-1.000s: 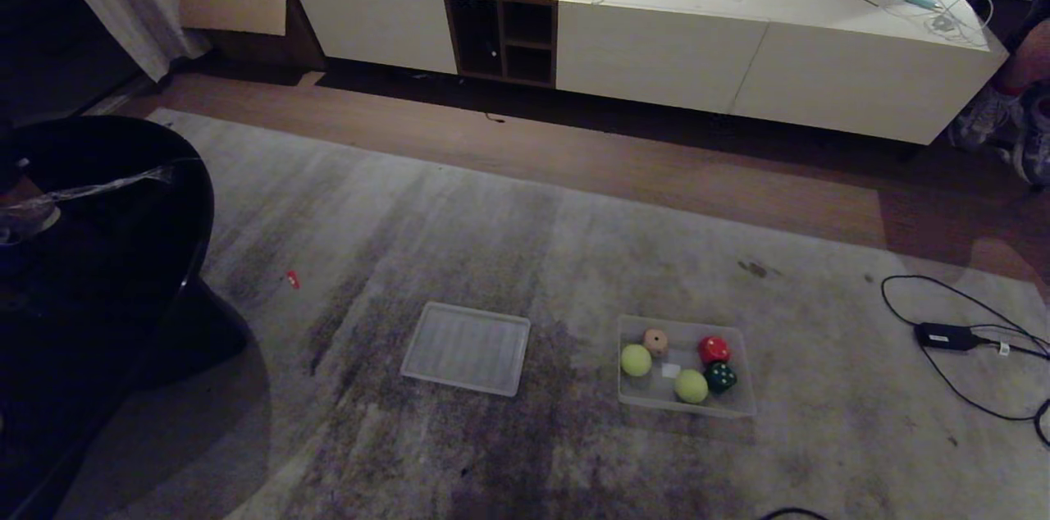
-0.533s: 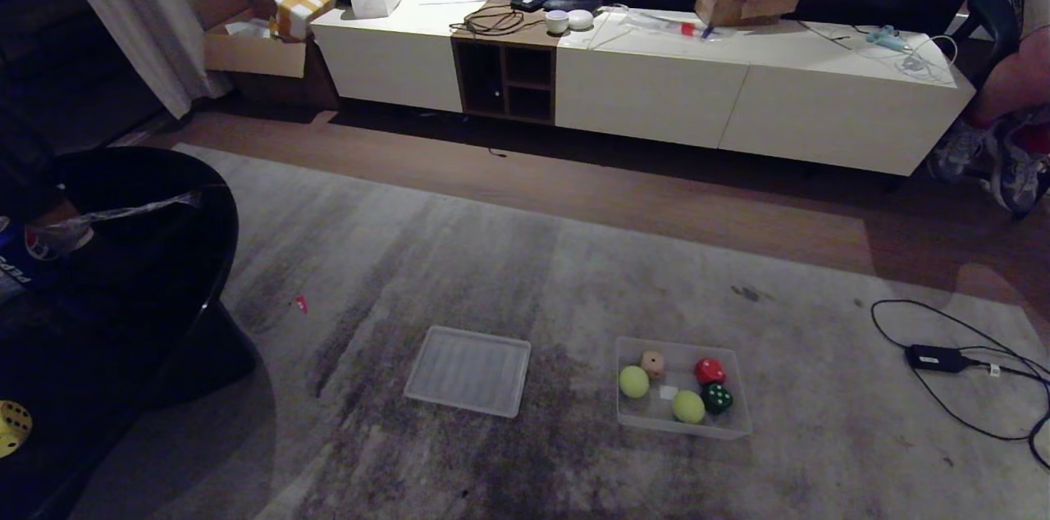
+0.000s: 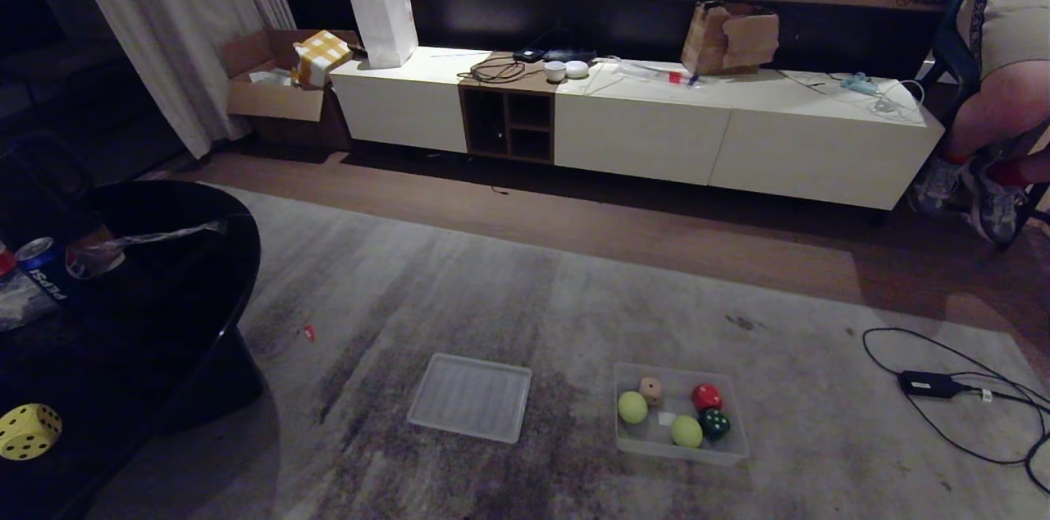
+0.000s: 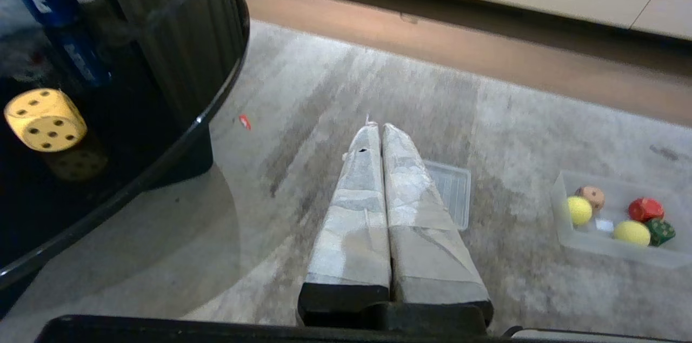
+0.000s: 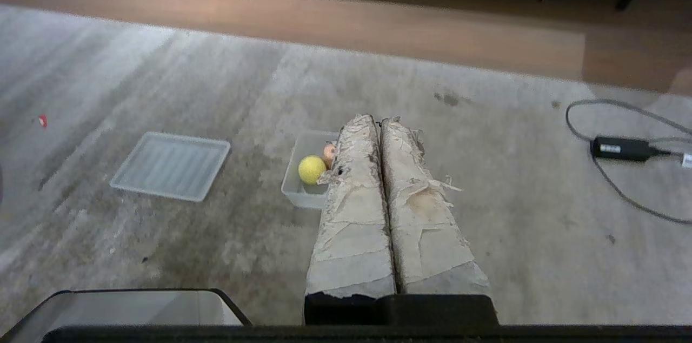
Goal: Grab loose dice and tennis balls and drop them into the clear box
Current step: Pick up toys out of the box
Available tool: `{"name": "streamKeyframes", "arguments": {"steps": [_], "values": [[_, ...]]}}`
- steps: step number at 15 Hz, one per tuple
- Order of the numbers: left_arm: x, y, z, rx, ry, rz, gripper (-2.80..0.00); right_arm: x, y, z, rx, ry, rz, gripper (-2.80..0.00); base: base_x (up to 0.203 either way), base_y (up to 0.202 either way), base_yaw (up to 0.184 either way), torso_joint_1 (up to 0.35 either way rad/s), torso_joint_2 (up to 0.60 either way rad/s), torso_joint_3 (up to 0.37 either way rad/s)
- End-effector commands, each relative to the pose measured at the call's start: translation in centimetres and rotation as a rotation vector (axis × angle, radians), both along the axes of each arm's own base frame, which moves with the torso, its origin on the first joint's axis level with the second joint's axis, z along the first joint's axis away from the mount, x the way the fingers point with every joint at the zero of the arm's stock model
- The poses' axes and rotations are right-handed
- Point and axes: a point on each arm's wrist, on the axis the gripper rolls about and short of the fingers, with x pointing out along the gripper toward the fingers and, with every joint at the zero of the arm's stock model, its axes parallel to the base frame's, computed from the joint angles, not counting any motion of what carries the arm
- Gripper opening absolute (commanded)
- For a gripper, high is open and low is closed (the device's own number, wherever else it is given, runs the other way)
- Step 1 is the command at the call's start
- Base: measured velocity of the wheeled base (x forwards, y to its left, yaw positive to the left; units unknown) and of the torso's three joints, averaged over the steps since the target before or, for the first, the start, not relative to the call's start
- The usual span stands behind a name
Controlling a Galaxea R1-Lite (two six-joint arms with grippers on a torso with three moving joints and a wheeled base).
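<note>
A pale yellow die [image 3: 29, 431] with black pips rests on my black table [image 3: 148, 315], beside a blue can [image 3: 41, 267]. My left gripper [image 4: 381, 129] and right gripper [image 5: 377, 120] are clenched, empty. The clear box [image 3: 734, 446] on the rug [image 3: 492, 282] contains two tennis balls [image 3: 632, 407], near a ribbed lid [image 3: 470, 397].

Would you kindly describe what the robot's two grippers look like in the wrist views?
Both look alike. The left gripper has two long tapering fingers wrapped in pale grey tape, rising from a black base. The right gripper has the same shape and black base, but the tape on its fingers is more worn, frayed and peeling at the edges, with a brownish stain on one. No cables or markings show.
</note>
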Motion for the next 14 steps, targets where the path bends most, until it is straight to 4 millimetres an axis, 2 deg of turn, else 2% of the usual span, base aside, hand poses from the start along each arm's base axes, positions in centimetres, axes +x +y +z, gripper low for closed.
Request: {"name": "streamKeyframes", "arguments": {"steps": [1, 6, 14], "values": [[0.02, 0.00, -0.04, 0.002, 0.003, 0.001, -2.80, 0.01, 0.00, 0.01, 0.001, 0.002, 0.000, -2.80, 0.000, 0.000, 0.000, 0.002, 0.00, 0.212], [0.02, -0.02, -0.05, 0.016, 0.005, -0.007, -2.80, 0.01, 0.00, 0.01, 0.000, 0.002, 0.000, -2.80, 0.000, 0.000, 0.000, 0.002, 0.00, 0.190], [0.02, -0.01, -0.05, 0.022, 0.005, -0.004, -2.80, 0.01, 0.00, 0.01, 0.000, 0.002, -0.001, -2.80, 0.000, 0.000, 0.000, 0.000, 0.00, 0.016]]}}
